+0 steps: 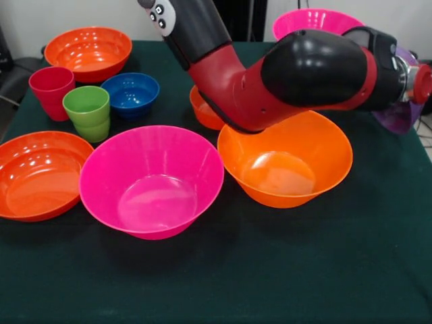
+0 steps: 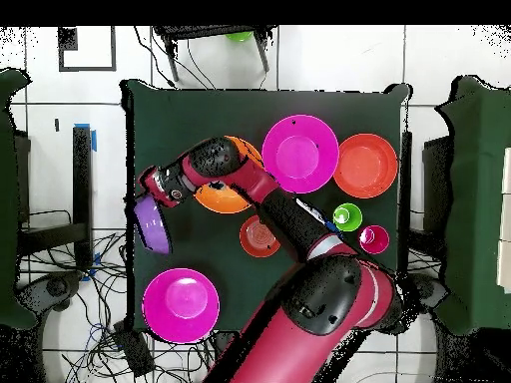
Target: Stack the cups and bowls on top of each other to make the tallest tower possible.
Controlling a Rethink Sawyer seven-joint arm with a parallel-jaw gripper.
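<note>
Green cloth covers the bench (image 1: 351, 270), and nearly everything on it lies singly; no tower is seen yet. One large hot pink bowl (image 1: 151, 181) sits upright near the middle of the front view, with the large orange bowl (image 1: 287, 162) just beside it. A shallow red-orange bowl (image 1: 39, 174) rests at one side edge, and a second one (image 1: 88, 51) lies toward the corner behind it. Between them are grouped the red cup (image 1: 51, 90), the lime green cup (image 1: 88, 112) and the small blue bowl (image 1: 131, 93), close together. A small red-orange bowl (image 2: 258, 236) lies partly hidden under the arm. The second hot pink bowl (image 2: 181, 304) is placed near a corner on the robot's side of the bench; it is upright.

By this reckoning the stacking is hardly begun: all the bowls and both cups remain to be piled.

The gripper (image 2: 150, 199) is reached out to the bench's side edge, where the purple bowl (image 2: 152, 223) is seen tilted on its side right at the wrist, apparently lifted off the cloth. It is judged to be held there, yet the fingers themselves are hidden behind the wrist and the bowl, so how far they are parted, and whether they clamp the rim, cannot be told.
</note>
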